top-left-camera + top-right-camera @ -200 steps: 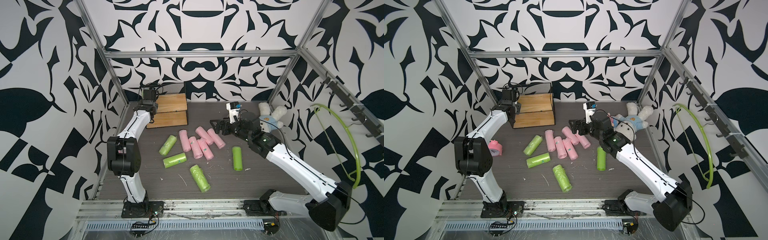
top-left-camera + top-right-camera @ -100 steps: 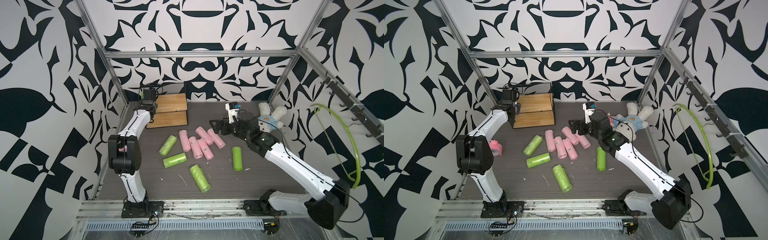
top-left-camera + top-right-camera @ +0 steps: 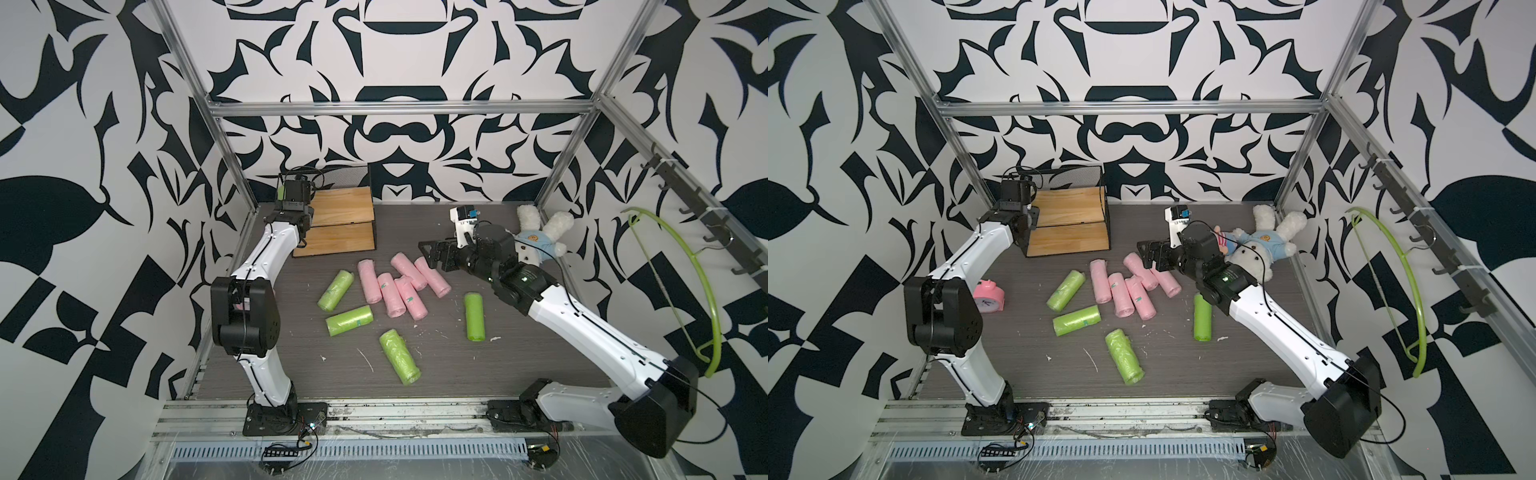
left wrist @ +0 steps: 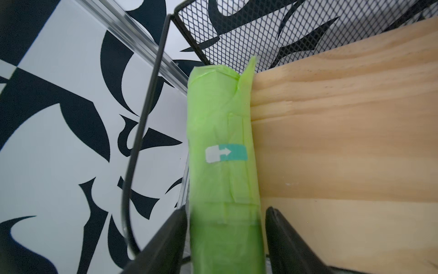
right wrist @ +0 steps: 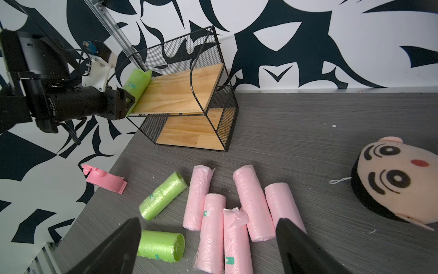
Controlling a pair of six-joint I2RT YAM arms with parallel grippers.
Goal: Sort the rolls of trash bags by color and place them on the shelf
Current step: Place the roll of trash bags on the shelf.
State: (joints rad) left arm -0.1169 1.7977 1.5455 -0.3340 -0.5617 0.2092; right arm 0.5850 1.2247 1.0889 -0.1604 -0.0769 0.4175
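At the table's eleven o'clock corner, in both top views, the shelf (image 3: 340,205) (image 3: 1065,208) has bare boards except along its nine o'clock edge, where the left gripper (image 3: 296,195) sits. Five pink rolls (image 3: 390,296) lie bunched at the centre. Four green rolls (image 3: 349,321) are scattered around them from nine through six to four o'clock. The right gripper (image 3: 432,254) hovers over the pink bunch.

The left wrist view shows a fifth green roll (image 4: 220,142) lying on the upper board beside the wire frame. The jaws stand parted on either side of it, with a gap at one finger, so I judge it released.

In the right wrist view, the right jaws gape empty above the pink rolls. That makes one roll placed and nine left.
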